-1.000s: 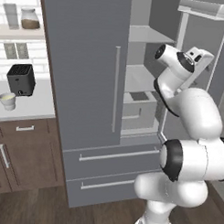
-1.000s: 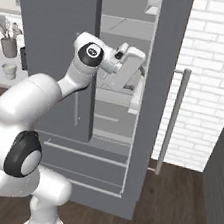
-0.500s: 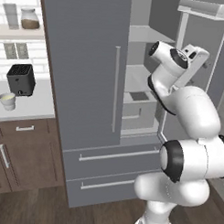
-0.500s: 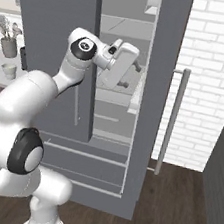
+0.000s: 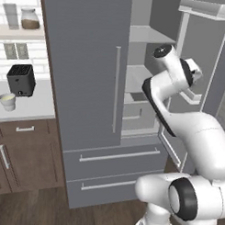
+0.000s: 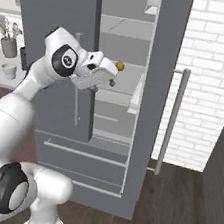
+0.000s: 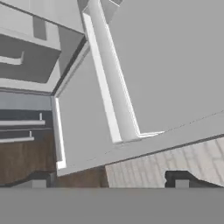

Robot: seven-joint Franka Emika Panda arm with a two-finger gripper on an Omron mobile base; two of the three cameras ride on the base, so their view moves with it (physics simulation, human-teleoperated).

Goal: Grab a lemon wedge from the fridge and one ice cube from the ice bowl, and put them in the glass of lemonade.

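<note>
Beside the tall grey fridge, the end effector is hanging wide open, gripping nothing. Next it's needing to reach the tiny yellow lemon wedge on the shelf.

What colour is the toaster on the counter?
Black, with an equally dark top; the toaster shows best in the left base view.
</note>
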